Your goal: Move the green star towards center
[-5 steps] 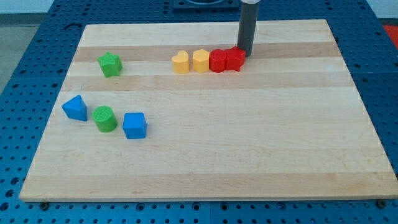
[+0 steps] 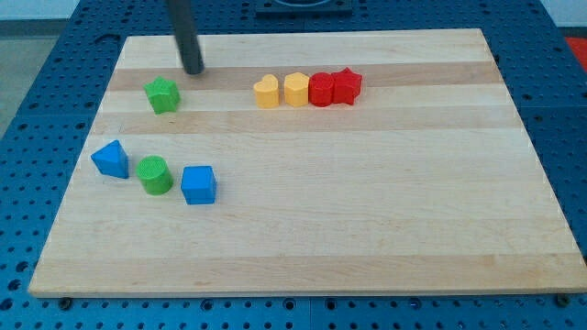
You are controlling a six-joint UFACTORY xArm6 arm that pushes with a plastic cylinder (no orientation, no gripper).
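The green star (image 2: 162,94) lies on the wooden board (image 2: 367,220) at the view's upper left. My tip (image 2: 193,71) stands just above and to the right of the star, a short gap away, not touching it. The dark rod rises from the tip to the view's top edge.
A row of blocks sits at the upper middle: a yellow heart (image 2: 266,93), a yellow block (image 2: 295,89), a red block (image 2: 322,90) and a red star (image 2: 347,85). At the left lie a blue triangle-like block (image 2: 111,159), a green cylinder (image 2: 155,175) and a blue cube (image 2: 198,184).
My tip has moved far to the view's left, from beside the red star to just above and right of the green star. No block has moved.
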